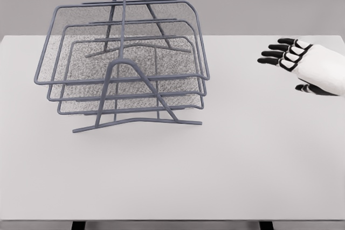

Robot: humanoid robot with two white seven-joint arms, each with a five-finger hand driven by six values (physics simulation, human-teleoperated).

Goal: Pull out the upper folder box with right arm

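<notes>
Sitting on the left half of the pale grey worktop is a dark grey wire rack with three mesh trays stacked one above the other, all tilted so their front edges face the camera and the stack leans back a bit. The upper folder box is the top tray, the widest-looking one, with its rounded wire rim sticking out past the two below it and its mesh floor speckled grey. Under it you can see the middle tray and then the bottom tray, each tucked a little further in. An arched wire frame at the front and another at the back hold the whole thing up, with thin feet splayed out flat on the worktop. Over on the far right, the right robot hand comes in from the picture's right edge, white shell with black fingers. Those fingers are stretched out pretty much straight and pointing left toward the rack, loosely spread, with the thumb tucked lower down, and it's got hold of nothing at all. It's well apart from the rack, with a big stretch of bare worktop between the fingertips and the right-hand rim of the trays. Can't really tell whether the palm is touching the surface or hanging just above it.
</notes>
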